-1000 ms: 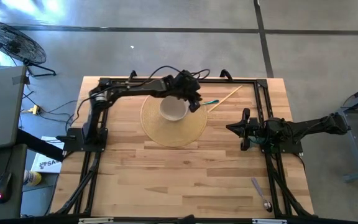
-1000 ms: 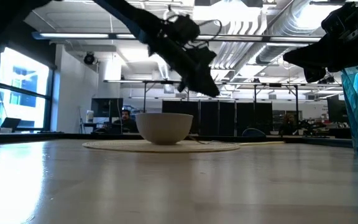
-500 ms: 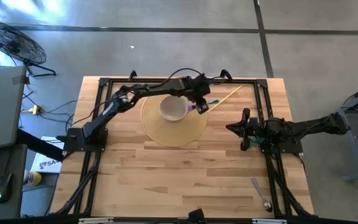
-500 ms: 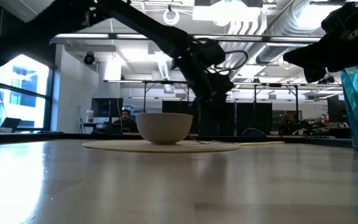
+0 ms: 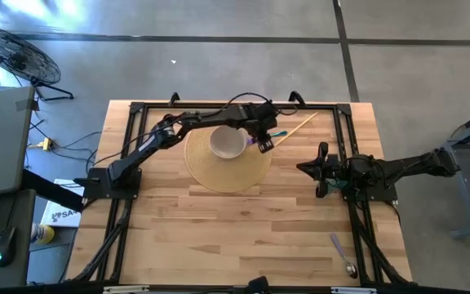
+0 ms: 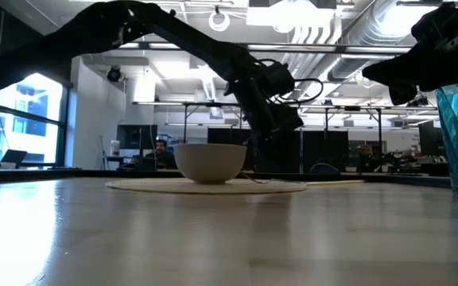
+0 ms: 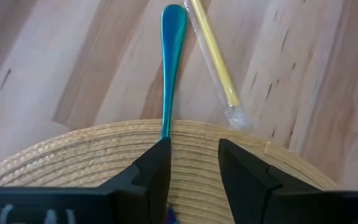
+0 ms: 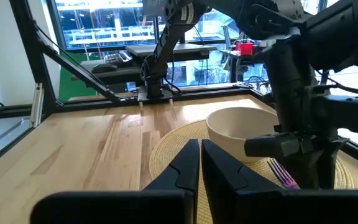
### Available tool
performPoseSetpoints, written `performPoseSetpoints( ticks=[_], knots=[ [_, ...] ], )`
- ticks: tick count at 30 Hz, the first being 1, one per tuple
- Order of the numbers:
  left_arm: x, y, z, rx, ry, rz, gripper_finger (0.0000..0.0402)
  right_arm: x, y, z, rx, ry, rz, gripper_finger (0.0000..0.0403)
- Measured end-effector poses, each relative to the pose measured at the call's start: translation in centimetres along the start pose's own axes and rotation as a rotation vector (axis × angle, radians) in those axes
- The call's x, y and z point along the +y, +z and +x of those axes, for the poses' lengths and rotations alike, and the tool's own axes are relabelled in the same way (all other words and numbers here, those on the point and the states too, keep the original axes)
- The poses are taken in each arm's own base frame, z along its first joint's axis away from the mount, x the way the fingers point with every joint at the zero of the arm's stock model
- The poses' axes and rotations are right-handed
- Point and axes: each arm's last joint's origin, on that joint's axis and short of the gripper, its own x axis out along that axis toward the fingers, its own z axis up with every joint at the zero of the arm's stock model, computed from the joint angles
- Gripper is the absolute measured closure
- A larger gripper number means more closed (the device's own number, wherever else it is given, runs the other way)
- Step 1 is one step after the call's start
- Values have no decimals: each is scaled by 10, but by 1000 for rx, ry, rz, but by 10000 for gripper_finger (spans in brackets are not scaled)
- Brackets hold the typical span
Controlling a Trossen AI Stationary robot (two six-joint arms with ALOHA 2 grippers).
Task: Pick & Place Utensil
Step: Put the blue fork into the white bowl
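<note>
The left gripper hangs low over the right edge of the mat, just right of the bowl, upper centre of the high view. Its fingers stand a little apart and hold nothing. In the wrist view, the blue fork lies across the mat's rim with its handle end out over the wood, in line with one finger rather than the gap.

A likely risk: closing from here could pinch the mat or nudge the fork aside, since it sits off-centre, and the yellow stick just beside it might get caught too.

The right gripper waits at centre right, fingers nearly together, empty.

The letters "SA" can be read on the white box at the left of the high view
</note>
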Motion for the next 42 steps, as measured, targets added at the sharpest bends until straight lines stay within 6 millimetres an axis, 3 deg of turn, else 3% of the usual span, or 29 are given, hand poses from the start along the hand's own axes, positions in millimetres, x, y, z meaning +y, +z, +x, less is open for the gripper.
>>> performPoseSetpoints(
  ticks=[19,25,35,42],
  knots=[
    [-4,-6,20,-56,38,50,270,0,0,0,0,1,0,391],
    [-5,-11,27,-37,15,137,270,0,0,0,0,1,0,391],
    [-7,-4,20,-45,27,146,270,0,0,0,0,1,0,391],
    [-4,2,17,-76,125,112,270,0,0,0,1,1,0,391]
  ],
)
